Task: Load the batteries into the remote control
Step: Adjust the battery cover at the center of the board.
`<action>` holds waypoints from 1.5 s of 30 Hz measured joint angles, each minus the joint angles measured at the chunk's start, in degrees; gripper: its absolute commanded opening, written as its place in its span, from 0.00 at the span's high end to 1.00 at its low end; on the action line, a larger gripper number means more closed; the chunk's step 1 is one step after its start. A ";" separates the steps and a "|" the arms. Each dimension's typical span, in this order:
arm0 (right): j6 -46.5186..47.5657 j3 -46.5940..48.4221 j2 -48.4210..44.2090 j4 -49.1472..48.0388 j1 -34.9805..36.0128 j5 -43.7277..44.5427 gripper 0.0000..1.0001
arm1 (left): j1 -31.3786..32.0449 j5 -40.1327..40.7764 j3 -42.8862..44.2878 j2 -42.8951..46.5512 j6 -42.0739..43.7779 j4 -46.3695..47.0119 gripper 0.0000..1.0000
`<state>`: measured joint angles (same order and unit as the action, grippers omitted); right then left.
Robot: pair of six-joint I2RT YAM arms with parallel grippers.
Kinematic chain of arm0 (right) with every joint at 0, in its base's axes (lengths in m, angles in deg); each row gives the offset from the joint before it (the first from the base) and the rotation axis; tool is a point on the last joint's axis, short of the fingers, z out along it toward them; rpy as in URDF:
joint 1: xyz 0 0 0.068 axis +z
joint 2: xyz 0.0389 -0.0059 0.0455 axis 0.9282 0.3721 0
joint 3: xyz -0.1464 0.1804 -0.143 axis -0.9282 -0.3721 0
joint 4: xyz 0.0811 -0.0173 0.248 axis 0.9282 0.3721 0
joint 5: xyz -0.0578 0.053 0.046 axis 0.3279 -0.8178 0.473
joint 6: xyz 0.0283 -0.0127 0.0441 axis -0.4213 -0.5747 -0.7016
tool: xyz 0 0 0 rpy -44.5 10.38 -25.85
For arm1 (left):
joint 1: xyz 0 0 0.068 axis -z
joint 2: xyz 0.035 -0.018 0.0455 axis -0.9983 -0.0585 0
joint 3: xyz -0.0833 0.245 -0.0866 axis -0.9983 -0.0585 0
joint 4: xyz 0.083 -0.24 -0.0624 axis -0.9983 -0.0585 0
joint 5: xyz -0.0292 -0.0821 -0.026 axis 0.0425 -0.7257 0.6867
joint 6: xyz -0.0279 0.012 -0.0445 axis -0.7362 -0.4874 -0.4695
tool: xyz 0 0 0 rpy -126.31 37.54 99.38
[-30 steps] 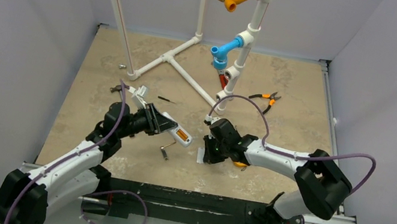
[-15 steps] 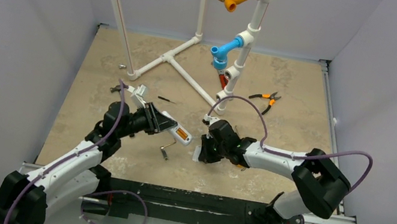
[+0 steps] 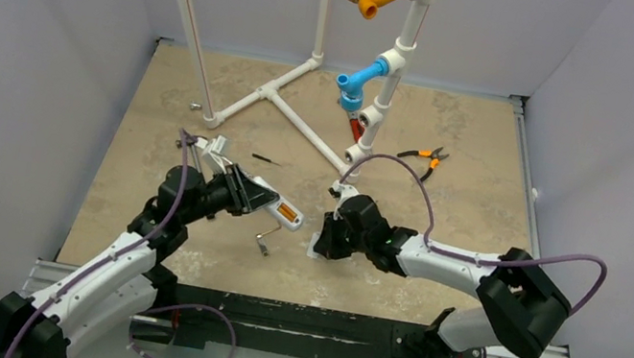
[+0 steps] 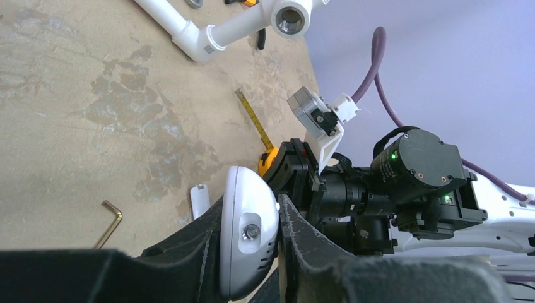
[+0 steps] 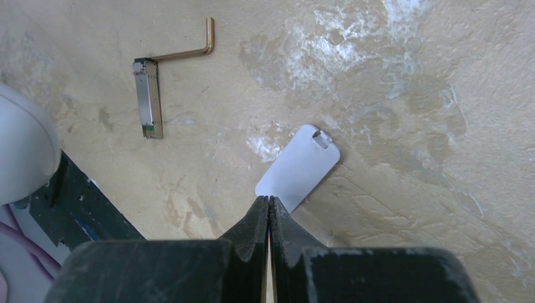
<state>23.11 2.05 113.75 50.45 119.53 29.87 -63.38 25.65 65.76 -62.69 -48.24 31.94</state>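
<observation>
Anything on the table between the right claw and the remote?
Yes, the white plate sits just beyond the right claw, toward the remote.

We've got a beige mottled surface. The white pipe frame stands on its far half, with orange-handled pliers lying to the right of it and a slim black tool nearer the middle. Near the front edge we see a bent hex key, one end just beside a small metal module. A white flat plate lies flat, apart from both. The yellow tape measure sits on the surface with its tape pulled out.
</observation>
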 measured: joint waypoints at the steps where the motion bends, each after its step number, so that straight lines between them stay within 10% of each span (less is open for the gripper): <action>1: -0.28 0.00 0.26 -0.55 0.00 -0.04 1.00 | 0.00 0.37 0.00 0.85 0.11 -0.74 1.00; 18: -1.79 6.97 8.85 -3.85 0.00 -1.16 1.00 | 0.00 5.31 0.00 8.17 1.90 -8.48 1.00; 45: 4.79 15.89 11.65 19.21 0.11 11.87 1.00 | 0.00 5.33 0.00 4.79 1.81 -7.17 1.00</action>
<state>27.90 17.94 125.40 69.67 119.64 41.74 -63.38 30.98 65.76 -57.91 -46.43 24.77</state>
